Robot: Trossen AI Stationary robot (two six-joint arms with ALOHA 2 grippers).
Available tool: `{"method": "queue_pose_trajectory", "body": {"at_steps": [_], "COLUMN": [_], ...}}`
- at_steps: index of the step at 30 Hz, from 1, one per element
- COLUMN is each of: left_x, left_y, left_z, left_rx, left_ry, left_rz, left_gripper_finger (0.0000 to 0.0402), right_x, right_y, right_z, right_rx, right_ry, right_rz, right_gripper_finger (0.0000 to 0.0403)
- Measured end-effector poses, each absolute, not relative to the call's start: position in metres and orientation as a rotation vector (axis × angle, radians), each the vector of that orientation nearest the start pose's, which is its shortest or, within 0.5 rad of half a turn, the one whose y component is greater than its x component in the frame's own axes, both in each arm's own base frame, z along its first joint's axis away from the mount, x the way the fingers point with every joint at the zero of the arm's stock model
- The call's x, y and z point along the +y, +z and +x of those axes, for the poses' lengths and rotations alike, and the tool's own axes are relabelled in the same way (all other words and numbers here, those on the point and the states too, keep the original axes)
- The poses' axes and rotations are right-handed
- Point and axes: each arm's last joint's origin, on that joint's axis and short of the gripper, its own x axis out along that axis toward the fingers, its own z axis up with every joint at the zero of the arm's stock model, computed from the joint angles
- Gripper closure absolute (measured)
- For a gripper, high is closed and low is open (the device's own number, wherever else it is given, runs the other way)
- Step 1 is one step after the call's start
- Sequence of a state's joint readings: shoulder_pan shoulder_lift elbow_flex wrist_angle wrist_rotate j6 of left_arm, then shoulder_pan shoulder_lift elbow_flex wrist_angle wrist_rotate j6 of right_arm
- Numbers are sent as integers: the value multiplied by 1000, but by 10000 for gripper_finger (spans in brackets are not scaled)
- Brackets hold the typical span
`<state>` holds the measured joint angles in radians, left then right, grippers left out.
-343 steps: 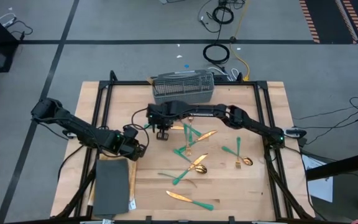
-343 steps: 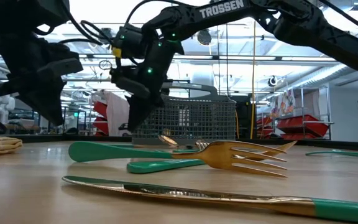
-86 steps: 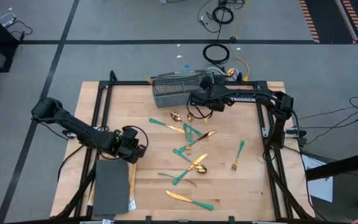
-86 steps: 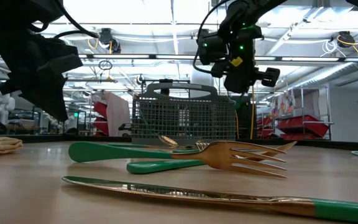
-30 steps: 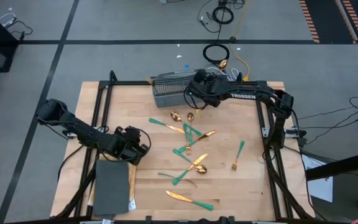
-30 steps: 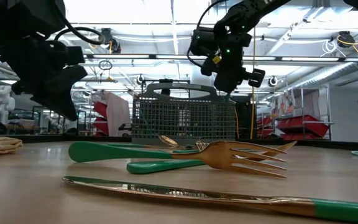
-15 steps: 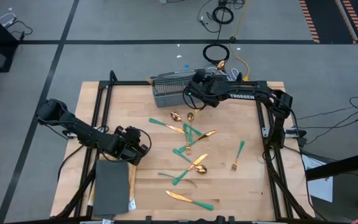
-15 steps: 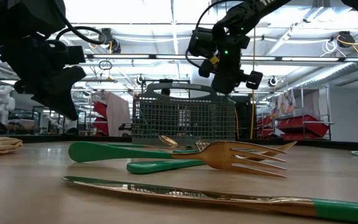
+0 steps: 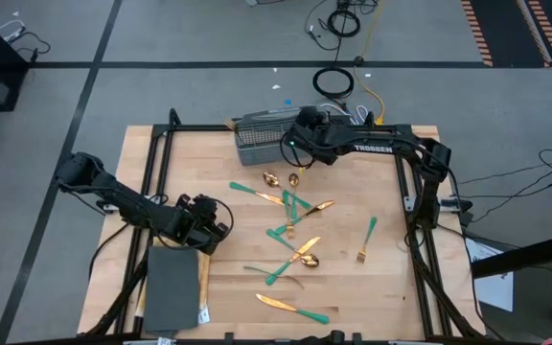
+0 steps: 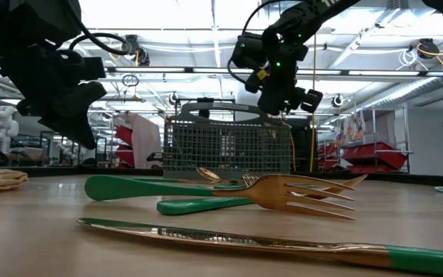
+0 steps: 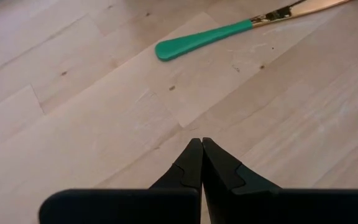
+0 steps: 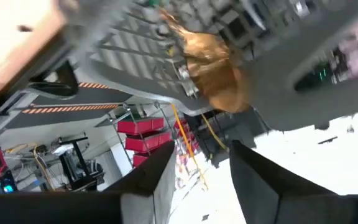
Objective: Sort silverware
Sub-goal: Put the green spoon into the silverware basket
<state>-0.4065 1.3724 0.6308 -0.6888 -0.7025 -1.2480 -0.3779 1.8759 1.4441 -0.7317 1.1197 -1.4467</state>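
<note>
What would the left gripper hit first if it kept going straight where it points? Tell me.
Probably bare table just ahead of the shut left gripper; farther along, slightly off-line, lies a teal-handled utensil. Depth is uncertain.

Right gripper [image 9: 302, 134]: moved from above the scattered silverware at table centre to over the wire basket's [image 9: 257, 135] right end at the far edge; fingers [image 12: 261, 177] now spread, basket mesh and a gold spoon bowl [image 12: 215, 74] just beyond them.
Spoon near the right edge: gone from the spot beside the lone fork [image 9: 366, 238].
Left gripper [image 9: 206, 217]: shifted slightly toward table centre, off the dark slab's [image 9: 172, 287] far edge; fingertips pressed together over bare wood.
</note>
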Motion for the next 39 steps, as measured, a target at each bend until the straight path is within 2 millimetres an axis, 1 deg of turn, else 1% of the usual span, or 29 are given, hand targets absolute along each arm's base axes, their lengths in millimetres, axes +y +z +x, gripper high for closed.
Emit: {"method": "queue_pose_trajectory", "body": {"at_steps": [3,6,9,10,12,14,15,16,17,18,20,21,22,23,25,27,30,32,35,37,39], "left_x": [-63,-63,-63,-63,-64,-65,-65,-66,-67,-68,-69,-69,-69,-67,-63,-57,-47,-41,-37,-37,-37], "left_y": [152,152,152,152,152,152,152,152,152,152,153,153,154,155,159,164,170,172,172,172,172], "left_z": [193,193,193,193,193,195,196,197,199,200,203,205,207,210,216,222,229,232,234,234,234], "left_rx": [836,847,848,845,837,829,826,823,823,823,829,829,827,822,798,765,733,728,739,752,762], "left_ry": [887,881,879,881,887,873,865,854,839,825,792,775,759,742,703,665,627,609,584,570,555], "left_rz": [-340,-350,-357,-365,-383,-407,-420,-438,-458,-474,-493,-507,-518,-528,-537,-531,-521,-532,-568,-576,-559], "left_gripper_finger": [395,395,395,395,395,395,395,395,395,395,395,395,395,395,395,395,395,395,395,395,395], "right_x": [-166,-166,-165,-163,-154,-138,-127,-115,-104,-94,-81,-77,-72,-65,-48,-30,-1,26,57,68,75], "right_y": [238,251,279,293,317,337,345,351,355,358,358,356,352,349,342,332,314,301,272,252,235], "right_z": [347,348,345,342,331,312,299,286,273,260,241,232,225,221,222,234,271,298,331,346,356], "right_rx": [1964,1937,1841,1778,1621,1447,1364,1288,1221,1149,1056,1073,1121,1178,1234,1255,1164,1118,1135,1197,1279], "right_ry": [-381,-522,-735,-842,-1071,-1290,-1347,-1351,-1309,-1260,-1215,-1207,-1183,-1130,-967,-755,-484,-339,-221,-198,-171], "right_rz": [-1439,-1408,-1324,-1271,-1137,-998,-934,-854,-725,-509,35,226,338,399,479,527,571,547,443,364,317], "right_gripper_finger": [260,260,260,260,260,260,260,260,260,260,264,267,269,270,271,272,272,272,272,272,270]}}
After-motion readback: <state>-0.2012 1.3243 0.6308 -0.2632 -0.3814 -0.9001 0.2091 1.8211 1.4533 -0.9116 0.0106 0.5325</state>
